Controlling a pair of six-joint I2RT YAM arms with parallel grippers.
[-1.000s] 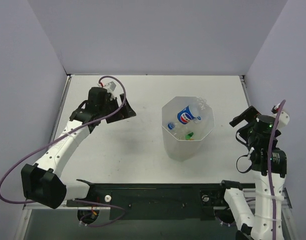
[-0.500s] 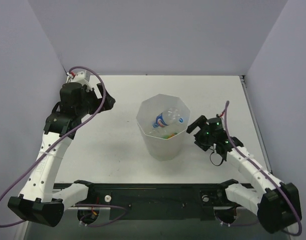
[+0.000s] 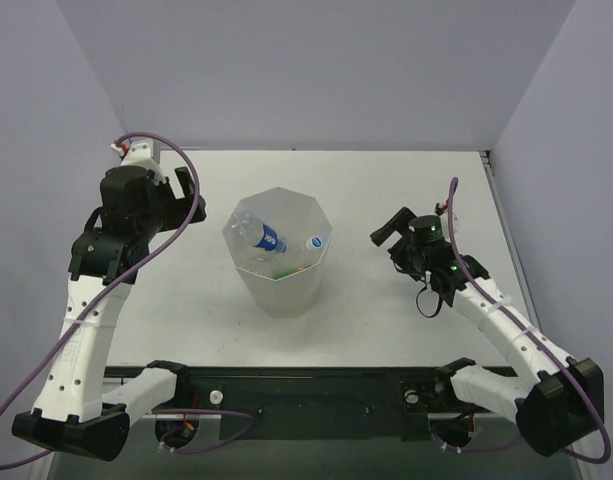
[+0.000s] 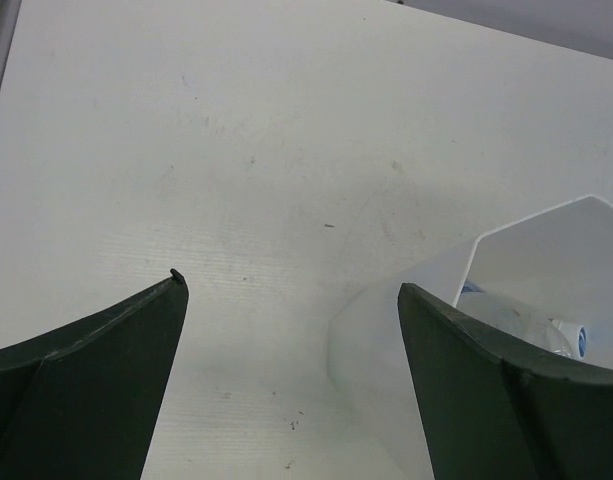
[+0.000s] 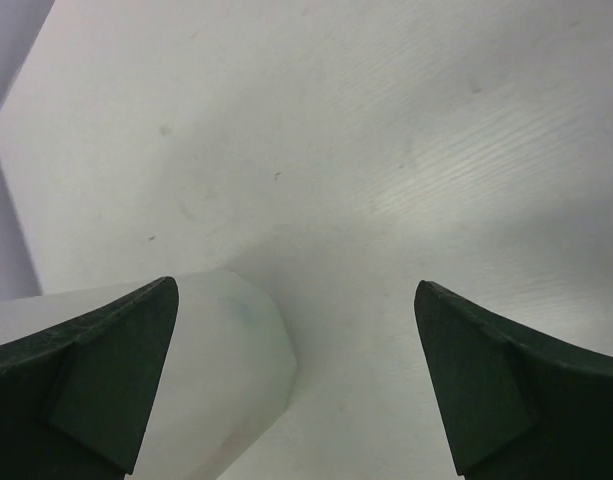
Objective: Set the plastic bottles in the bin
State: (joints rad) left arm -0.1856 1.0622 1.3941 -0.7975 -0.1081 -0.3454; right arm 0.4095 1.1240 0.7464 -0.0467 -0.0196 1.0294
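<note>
The white bin (image 3: 276,295) stands left of the table's middle. Inside it lie a clear bottle with a blue label (image 3: 267,238), a clear bottle with a blue cap (image 3: 314,243) and a bit of green bottle (image 3: 283,268). No orange bottle shows. My left gripper (image 3: 186,190) is open and empty, up and to the left of the bin. In the left wrist view (image 4: 291,290) the bin (image 4: 546,250) is at the right, a bottle (image 4: 561,335) showing inside. My right gripper (image 3: 385,235) is open and empty, right of the bin, which appears low left in the right wrist view (image 5: 226,380).
The white table (image 3: 386,180) is walled at the back and both sides by grey-purple panels. A black rail (image 3: 306,385) with the arm bases runs along the near edge. Purple cables loop off both arms.
The bin now stands further left on the table than before. My left gripper has drawn back to the left and up. My right arm has reached out left toward the bin.
</note>
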